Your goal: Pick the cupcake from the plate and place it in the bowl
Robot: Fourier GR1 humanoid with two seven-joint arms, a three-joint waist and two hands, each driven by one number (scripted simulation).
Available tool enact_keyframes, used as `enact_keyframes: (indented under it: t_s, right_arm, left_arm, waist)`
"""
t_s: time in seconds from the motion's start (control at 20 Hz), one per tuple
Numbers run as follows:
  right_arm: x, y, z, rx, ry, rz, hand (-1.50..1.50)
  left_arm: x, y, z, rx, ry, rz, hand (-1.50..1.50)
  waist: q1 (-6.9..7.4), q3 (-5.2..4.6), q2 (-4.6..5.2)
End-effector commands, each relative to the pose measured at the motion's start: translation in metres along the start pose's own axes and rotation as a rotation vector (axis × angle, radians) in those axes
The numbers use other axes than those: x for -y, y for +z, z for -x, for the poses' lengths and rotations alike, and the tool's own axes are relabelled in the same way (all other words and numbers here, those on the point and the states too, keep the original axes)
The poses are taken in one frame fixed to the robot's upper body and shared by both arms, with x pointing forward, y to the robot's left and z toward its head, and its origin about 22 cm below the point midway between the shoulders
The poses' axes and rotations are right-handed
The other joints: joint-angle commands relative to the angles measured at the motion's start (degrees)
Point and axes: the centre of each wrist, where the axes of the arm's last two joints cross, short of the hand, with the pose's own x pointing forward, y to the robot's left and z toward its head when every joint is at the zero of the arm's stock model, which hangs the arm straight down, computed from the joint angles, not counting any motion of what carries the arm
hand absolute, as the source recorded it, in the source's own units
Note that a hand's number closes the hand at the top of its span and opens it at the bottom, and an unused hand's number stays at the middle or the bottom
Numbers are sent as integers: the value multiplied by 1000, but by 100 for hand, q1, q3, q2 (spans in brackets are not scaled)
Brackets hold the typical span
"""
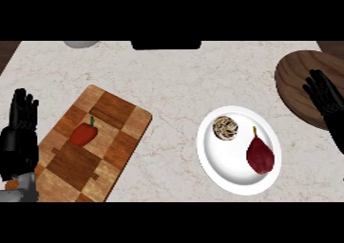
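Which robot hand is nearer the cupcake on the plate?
Right. The right robot hand is over the wooden bowl, right of the cupcake; the left robot hand rests far left, beyond the cutting board.

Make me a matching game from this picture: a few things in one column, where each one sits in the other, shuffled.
Things:
1. cupcake
2. red pepper
3. right hand
4. left hand

Places:
A. on the wooden cutting board
B. overlapping the brown bowl at the view's right
C. on the white plate, next to a dark red fruit
D. at the view's left edge, beside the board, fingers up

Pairs: 1-C, 2-A, 3-B, 4-D
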Motion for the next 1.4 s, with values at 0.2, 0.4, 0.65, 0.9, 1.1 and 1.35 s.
enact_keyframes:
  t_s: [0.2, 0.4, 0.65, 0.9, 1.1, 1.35]
  right_arm:
    - [-30, 4, 15, -52, -47, 596, 150]
    - [-46, 33, 62, -304, 136, 787, 150]
    - [-138, 18, 69, -228, 241, 874, -150]
    - [-126, 0, 68, -430, 485, 718, -150]
    - [-109, -14, 64, -690, 632, 567, -150]
    - [-133, -51, 25, -965, 617, 239, -150]
  left_arm:
    - [47, 12, -5, -25, 7, 418, 0]
    - [74, 24, -7, -72, 69, 580, 0]
    - [92, 13, -25, -77, 61, 704, 0]
    - [101, 11, -31, -81, 74, 720, 0]
    - [94, 13, -29, -95, 79, 714, 0]
    - [107, 21, -28, -93, 83, 747, 0]
  waist:
    - [-407, -72, -199]
    - [-369, -87, -120]
    - [30, -75, -152]
    - [62, -100, -181]
    - [137, -116, -196]
    - [191, -103, -194]
